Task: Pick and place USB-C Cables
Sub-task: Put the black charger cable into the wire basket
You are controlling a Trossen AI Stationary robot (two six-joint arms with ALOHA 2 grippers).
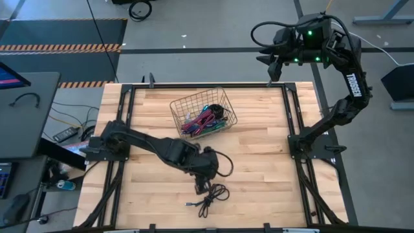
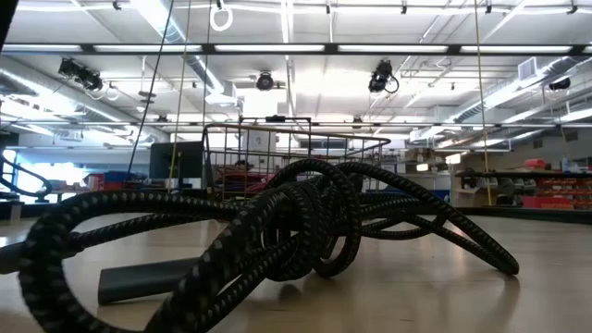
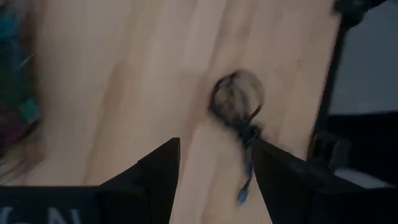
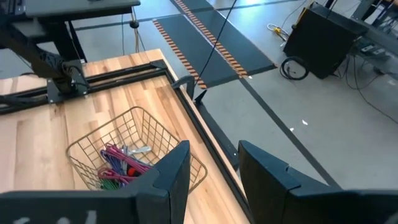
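One black USB-C cable (image 1: pixel 212 195) lies loosely coiled on the wooden table near its near edge. In the low view the black cable (image 2: pixel 296 227) fills the foreground. Other cables (image 1: pixel 202 120), purple, magenta, green and teal, lie in a wire basket (image 1: pixel 183 107) near the table's far edge. My left gripper (image 1: pixel 202 184) is open well above the black cable, on its far side. In the left wrist view the coil (image 3: pixel 236 99) lies beyond the left gripper (image 3: pixel 214 180). My right gripper (image 4: pixel 214 180) is open and raised beyond the table's far right corner (image 1: pixel 266 61).
The basket (image 4: pixel 134 146) stands a short way toward the far edge from the black cable. A black metal frame (image 1: pixel 294 139) runs along the table's edges. Bare wood lies to the left and right of the cable. A side table with loose items stands off to the left (image 1: pixel 26 110).
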